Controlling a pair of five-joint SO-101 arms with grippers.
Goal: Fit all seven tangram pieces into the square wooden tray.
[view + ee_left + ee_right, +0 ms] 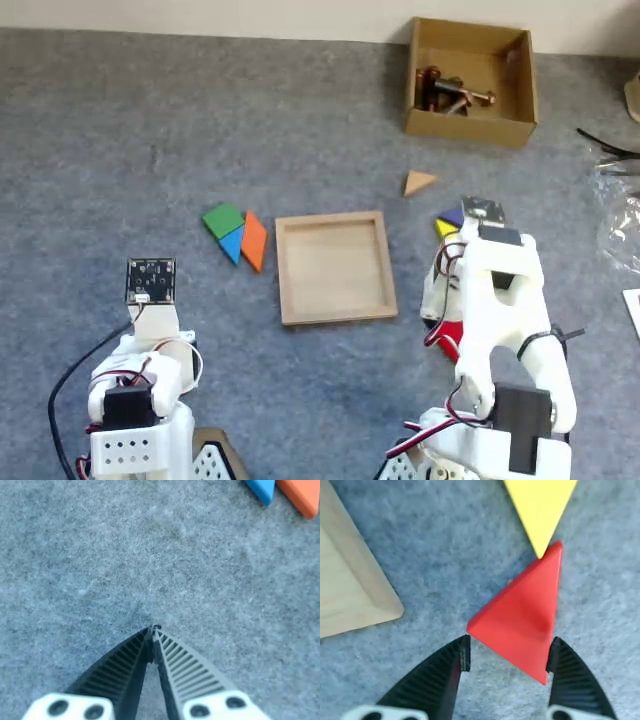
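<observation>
Red under the right pincer (509, 654): parted wide, one finger either side of the red triangle (520, 620), not clamped on it. Piece flat on the grey carpet of the desk (150, 130). Just past the red tip, touching or nearly so, the yellow triangle (540, 510). Beside that, in the high view, a purple piece (452, 214) half hidden by the right arm. Near the red piece, a corner of the square wooden tray (350, 595), set about mid-desk with bare wood inside. On the tray's opposite side, green piece (222, 219), blue triangle (233, 245) and orange piece (254, 240), clustered together just beside the rim. Small tan triangle (419, 182) alone between tray and cardboard box (470, 128) at the desk's back edge. Left pincer (154, 632) clenched on nothing, tips together above bare carpet, short of the blue and orange pieces.
</observation>
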